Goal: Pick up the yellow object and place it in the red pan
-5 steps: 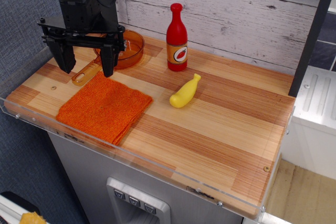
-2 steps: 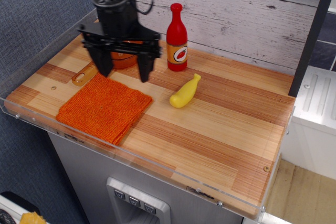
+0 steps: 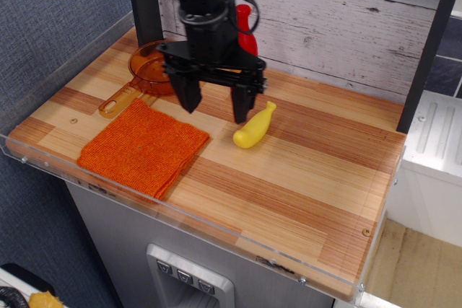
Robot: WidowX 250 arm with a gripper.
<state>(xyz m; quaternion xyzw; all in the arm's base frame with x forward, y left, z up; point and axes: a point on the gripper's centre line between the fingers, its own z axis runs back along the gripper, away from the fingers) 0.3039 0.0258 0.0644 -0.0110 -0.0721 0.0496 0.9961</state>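
Yellow smooth plastic toy point(image 3: 255, 128) was seen lying on the wooden surface point(image 3: 303, 171), beside the empty, spread-open black claw point(image 3: 214, 107).

Counter point(image 3: 303, 178) runs along the back wall point(image 3: 346, 19). Cloth point(image 3: 144, 148) lies flat at front-left of counter. Pan point(image 3: 150, 70) sits behind the cloth, near back-left; its handle point(image 3: 119, 100) points fwd-left, tip just beside the cloth's rear edge. Bottle point(image 3: 247, 37) stands upright near the wall, right of the pan, mostly hidden behind the arm. Toy point(image 3: 254, 126) lies on its side mid-counter, right of the cloth and in front of the bottle, narrow end toward back-right. Hand point(image 3: 214, 106) hangs between pan and toy, jaws spread, right finger just beside the toy's left; contact can't be told.
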